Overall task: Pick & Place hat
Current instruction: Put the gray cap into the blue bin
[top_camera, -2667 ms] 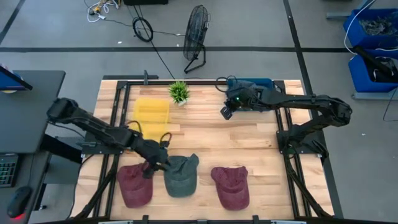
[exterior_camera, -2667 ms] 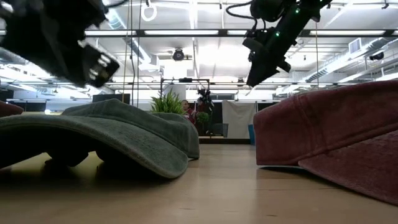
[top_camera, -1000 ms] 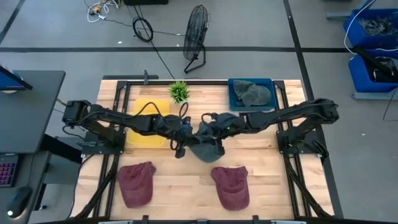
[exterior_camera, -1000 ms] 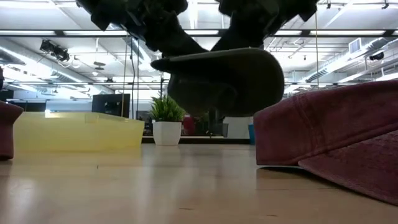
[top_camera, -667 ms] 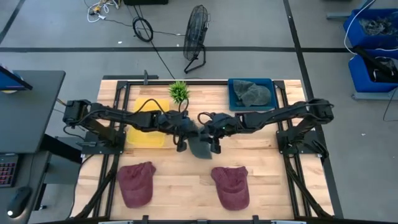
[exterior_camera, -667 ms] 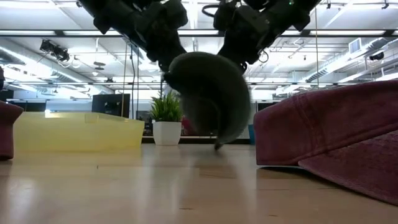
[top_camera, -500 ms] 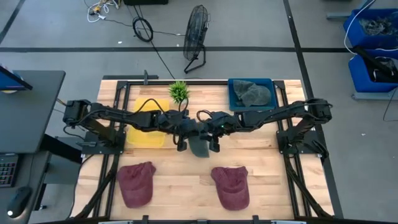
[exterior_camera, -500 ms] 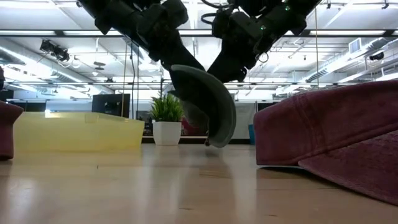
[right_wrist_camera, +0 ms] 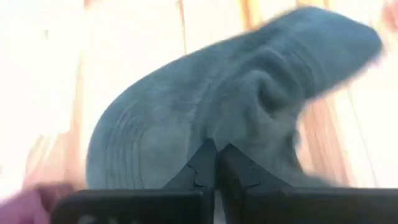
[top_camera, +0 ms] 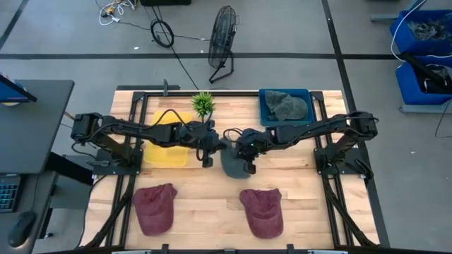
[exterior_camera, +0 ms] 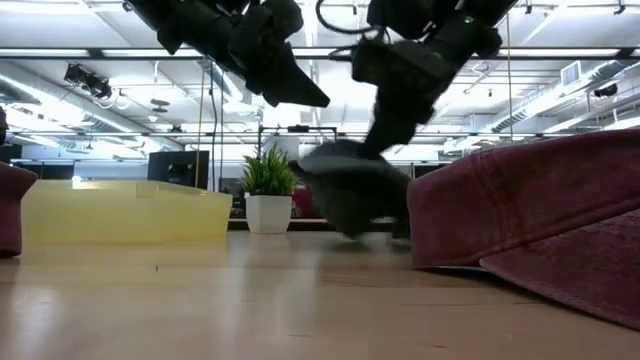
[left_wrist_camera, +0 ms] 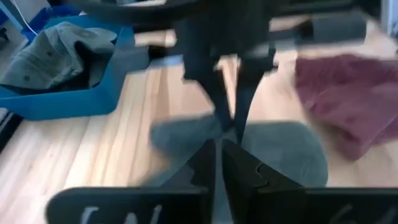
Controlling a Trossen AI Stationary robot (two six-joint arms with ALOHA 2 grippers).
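A grey-green hat [top_camera: 236,166] hangs at mid-table under my right gripper [top_camera: 240,149], which is shut on it; the low view shows the hat [exterior_camera: 352,195] blurred, a little above the wood. My left gripper [exterior_camera: 312,97] stands just to the hat's left, higher up and clear of it. In its wrist view its fingers [left_wrist_camera: 219,155] show a narrow gap with nothing between them. Two maroon hats [top_camera: 155,208] [top_camera: 263,212] lie flat near the table's near edge. My right gripper pinches a fold of the hat's cloth [right_wrist_camera: 231,138] between its two fingers, where the stitched brim meets the crown. The fingers slant down from above, coming from the table's right. The hat hangs below them, brim to one side, clear of the table.
A yellow bin [top_camera: 169,137] sits under my left arm at the back left. A blue bin [top_camera: 267,113] at the back right holds another grey-green hat [top_camera: 286,106]. A small potted plant [top_camera: 203,104] stands at the far edge between them.
The hat hung from my left gripper with my right gripper beside it. My right gripper has taken hold of it and my left has let go. The hat has tipped from level to hanging, then dropped lower and shifted slightly toward the table's right.
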